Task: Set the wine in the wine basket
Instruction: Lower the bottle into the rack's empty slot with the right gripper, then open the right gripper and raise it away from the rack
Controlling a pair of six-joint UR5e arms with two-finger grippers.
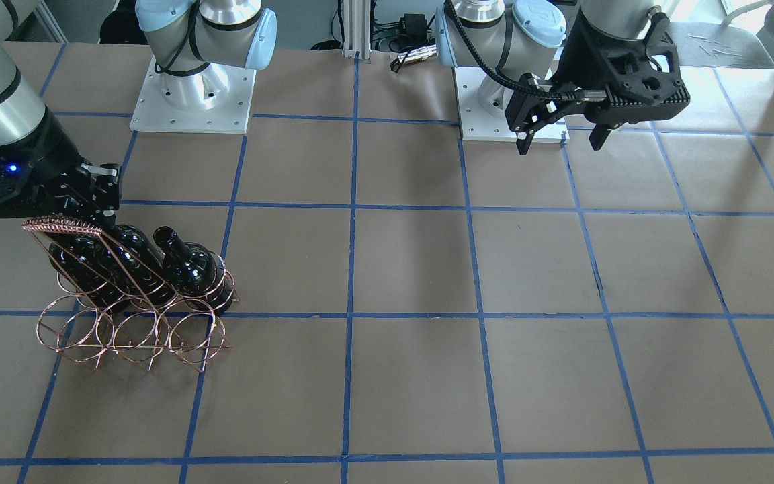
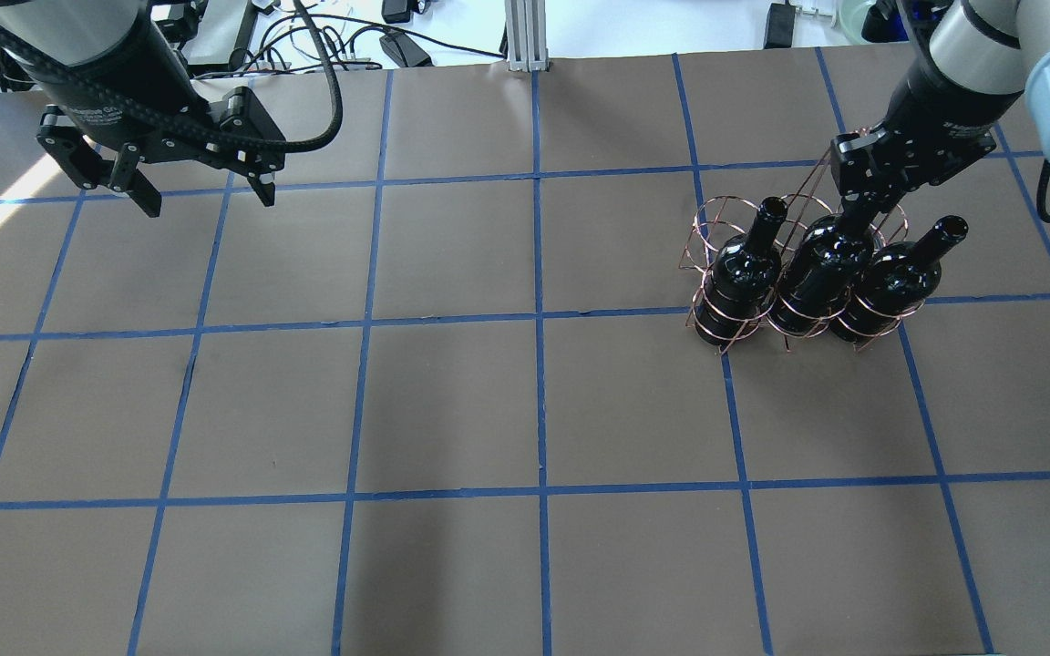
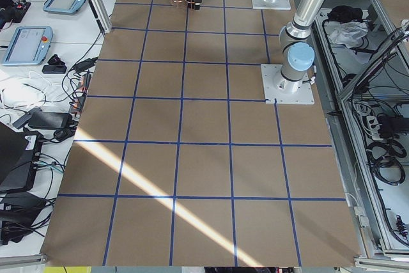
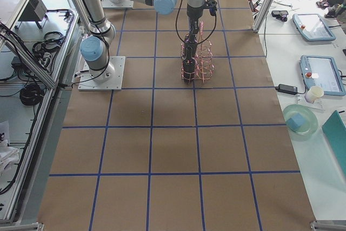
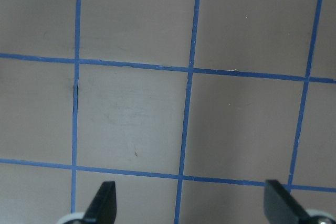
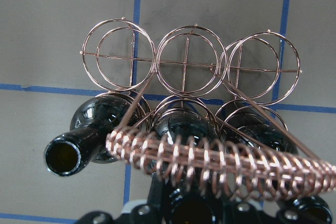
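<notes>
The copper wire wine basket (image 2: 715, 221) stands at the right of the table, seen at the left in the front view (image 1: 118, 334) and also in the right wrist view (image 6: 189, 59). Three near-black wine bottles lie in its lower rings, necks slanting up. My right gripper (image 2: 856, 211) is shut on the neck of the middle bottle (image 2: 821, 264), which rests in the middle ring (image 1: 130, 250). The other two bottles (image 2: 748, 269) (image 2: 894, 278) lie on either side. My left gripper (image 2: 206, 189) is open and empty, high over the table's far left (image 5: 191, 201).
The basket's upper row of rings (image 6: 118, 56) holds nothing. The coiled top bar (image 6: 220, 163) crosses just in front of the right gripper. The brown table has blue tape grid lines (image 2: 539, 314). The arm bases (image 1: 192, 94) stand at the robot's edge.
</notes>
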